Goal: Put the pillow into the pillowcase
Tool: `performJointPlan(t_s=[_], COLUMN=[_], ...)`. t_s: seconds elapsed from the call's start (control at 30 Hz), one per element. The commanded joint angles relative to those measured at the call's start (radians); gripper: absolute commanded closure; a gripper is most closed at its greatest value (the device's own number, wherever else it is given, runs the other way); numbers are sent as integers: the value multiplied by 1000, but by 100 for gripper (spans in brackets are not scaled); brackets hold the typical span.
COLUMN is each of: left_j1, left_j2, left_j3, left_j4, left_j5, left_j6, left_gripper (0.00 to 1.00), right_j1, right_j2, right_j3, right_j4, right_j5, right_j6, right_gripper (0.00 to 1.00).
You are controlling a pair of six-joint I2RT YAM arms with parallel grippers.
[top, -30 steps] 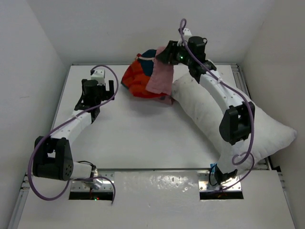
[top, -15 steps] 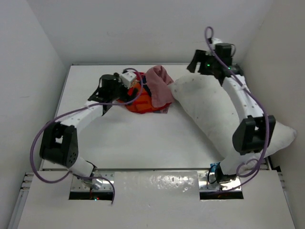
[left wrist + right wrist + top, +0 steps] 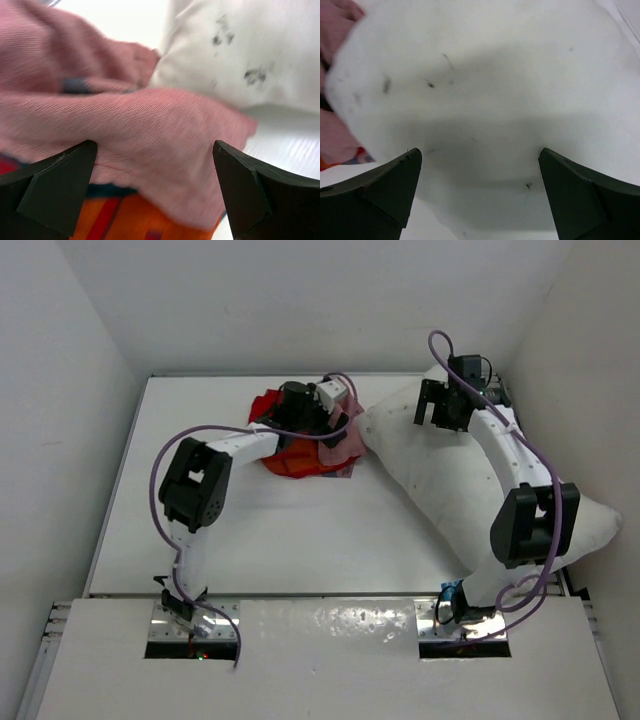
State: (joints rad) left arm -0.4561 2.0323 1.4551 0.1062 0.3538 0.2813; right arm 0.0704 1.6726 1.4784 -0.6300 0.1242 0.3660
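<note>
White table (image 3: 250, 530) under bare white walls, seen from above. Sprawled across the right side, from the far centre down to the near right corner: pillow (image 3: 410, 455), plump and white, flecked with a few small dark specks. Crumpled at its far left end and touching it: pillowcase (image 3: 300, 455), red-orange print face below, dull pink reverse folded over on top. Not yet inside, no part of it; mouth of the cover not to be made out in the heap.

Looks light but bulky, soft enough to sag and squash under a pinch. Probably best taken at a corner or along the narrow far end, where the stuffing can bunch into a firm handful. Thin, limp cloth for the cover: likely to slip and fold on itself, best caught by a single layer at the open hem, if that can be found.

Poised low at the pink fold, left gripper (image 3: 154, 147), jaws wide apart, cloth close ahead, nothing clamped. Hovering over the pillow's far end, right gripper (image 3: 480, 152), jaws equally wide, white bulk filling the view beyond them, nothing held. Reaching across from the near left corner, left arm; arching along the pillow's length, right arm.
</note>
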Motion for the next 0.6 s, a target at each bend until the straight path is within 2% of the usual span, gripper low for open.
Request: performJointPlan(t_s=[0.0, 0.13, 0.17, 0.2, 0.27, 0.3, 0.33, 0.37, 0.4, 0.53, 0.57], left_j1=[-39, -52, -58, -59, -59, -59, -59, -53, -44, 67, 97], left_j2=[69, 144, 152, 163, 175, 172, 160, 151, 140, 52, 40], left_j3=[76, 126, 134, 145, 152, 156, 163, 169, 183, 315, 405], left_j4=[104, 136, 147, 151, 156, 153, 147, 118, 98, 15, -11], left_j5=[-41, -35, -32, -35, -39, -73, -93, -111, -133, -288, -309], left_j6=[-68, -109, -113, -114, -122, -125, -126, -114, -97, -42, -28], left_gripper=[0, 0, 2, 21, 59, 79, 100, 100, 100, 100, 100], right_j1=[12, 14, 16, 14, 14, 12, 11, 11, 8, -14, -21], right_j2=[-4, 51, 79, 90, 116, 122, 127, 128, 131, 130, 128], right_j3=[-33, -15, -10, -1, 19, 25, 34, 37, 42, 68, 71], right_j4=[-53, -85, -95, -102, -96, -89, -61, -44, -25, 116, 148], right_j5=[152, 138, 132, 121, 76, 62, 48, 31, 23, -26, -50], right_j6=[-19, -27, -30, -33, -42, -42, -44, -44, -42, -38, -33], right_gripper=[1, 1, 5, 9, 28, 54, 69, 80, 98, 100, 100])
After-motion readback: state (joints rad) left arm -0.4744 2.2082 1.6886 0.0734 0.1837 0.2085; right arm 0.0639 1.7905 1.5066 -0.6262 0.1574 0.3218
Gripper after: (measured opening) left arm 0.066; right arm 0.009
